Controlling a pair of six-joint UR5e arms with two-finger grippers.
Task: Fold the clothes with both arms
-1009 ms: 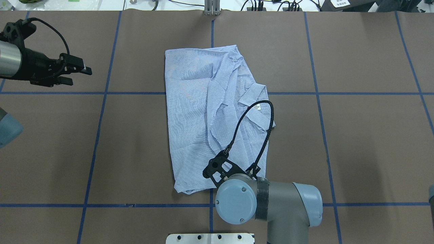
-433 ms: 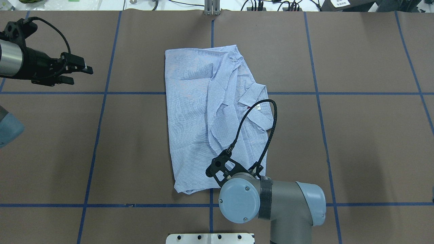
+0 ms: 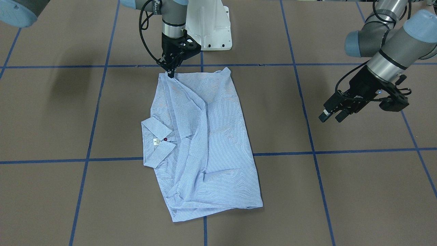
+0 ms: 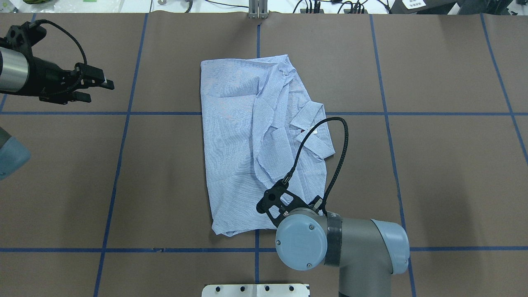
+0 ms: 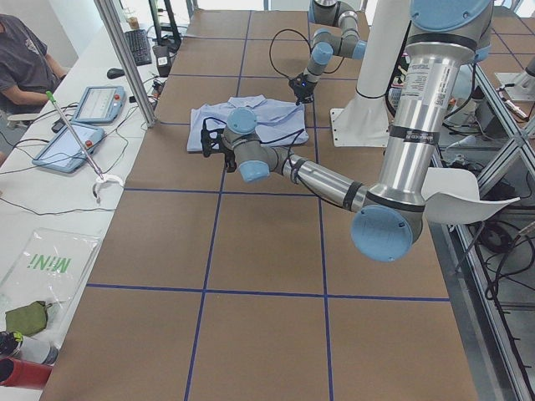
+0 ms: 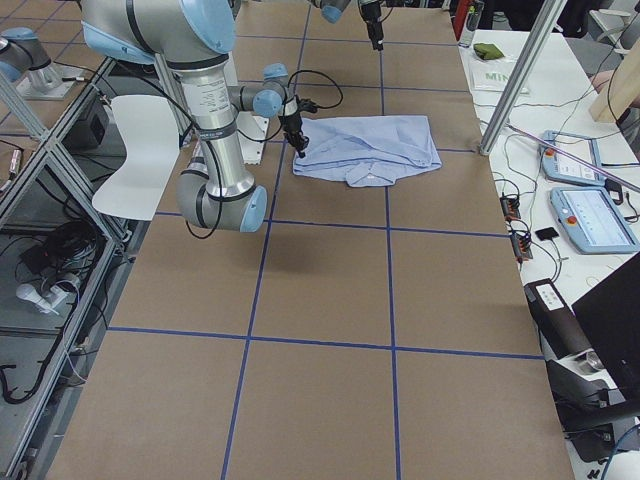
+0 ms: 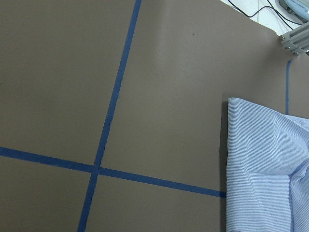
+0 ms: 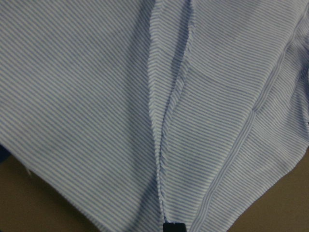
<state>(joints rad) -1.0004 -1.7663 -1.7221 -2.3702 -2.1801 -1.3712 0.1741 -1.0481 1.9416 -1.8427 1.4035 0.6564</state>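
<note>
Shirt (image 4: 235,144) first: it lies part-folded in the middle of the table (image 4: 433,165). Taking 12 o'clock as straight away from the robot, its long axis runs from 12 to 6. The collar (image 4: 313,128) juts out at the 3 o'clock side.

The right pincer (image 3: 169,72) stands nose-down on the shirt's 5 o'clock corner, the one nearest the robot's base. Its jaws are drawn narrow. In the right wrist view a ridge of cloth runs straight into the black fingertip (image 8: 174,227), so I judge that it has a nip of the hem.

The left pincer (image 3: 330,117) hangs well apart from the cloth, out at about 10 o'clock from the shirt's middle. It has a wide gap between its jaws and nothing in them.

The next fold, I'd say, turns on that lopsidedness. One end of the short edge is in hand, but its 7 o'clock partner lies bare. The left arm is the nearer one to that side, though it has a fair reach across open table to get there.
</note>
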